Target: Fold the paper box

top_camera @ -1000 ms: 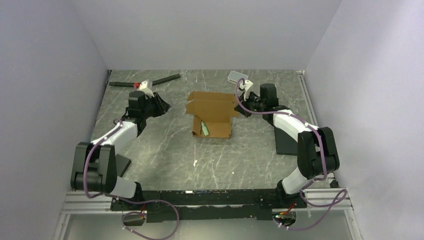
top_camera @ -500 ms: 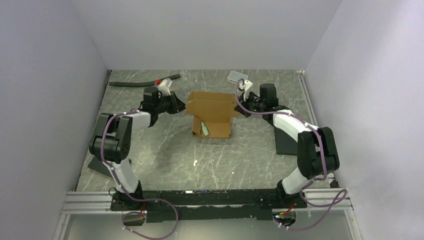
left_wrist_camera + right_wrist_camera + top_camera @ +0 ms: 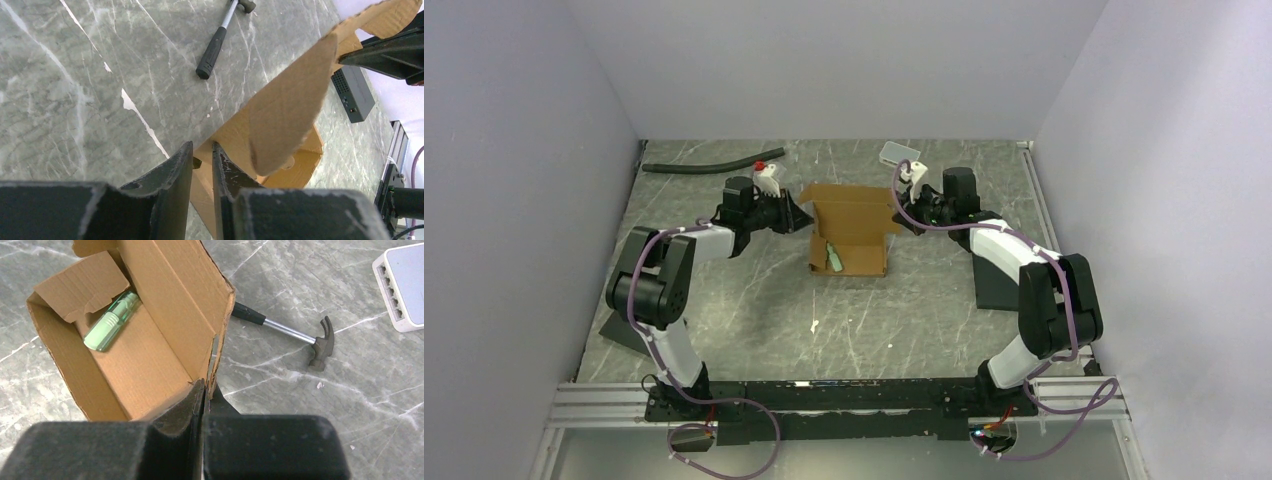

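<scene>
The paper box (image 3: pixel 849 238) is a brown cardboard carton lying open on the table, flaps raised, with a green tube (image 3: pixel 832 256) inside. My right gripper (image 3: pixel 904 213) is shut on the right edge of the box's raised lid; in the right wrist view the jaws (image 3: pixel 205 385) pinch that edge beside the open box (image 3: pixel 145 355) and the tube (image 3: pixel 111 320). My left gripper (image 3: pixel 802 214) is at the box's left side. In the left wrist view its fingers (image 3: pixel 202 145) stand a narrow gap apart at the box's lower edge, under a raised flap (image 3: pixel 290 105).
A hammer (image 3: pixel 285 330) lies just behind the box, also in the left wrist view (image 3: pixel 215 42). A white-grey tray (image 3: pixel 898 152) sits at the back. A black hose (image 3: pixel 699 163) lies at the back left. A black slab (image 3: pixel 996 280) lies right of the box.
My left arm has moved a short way right and its gripper has reached the box's left side. The right gripper has kept its hold on the raised lid's right edge.
</scene>
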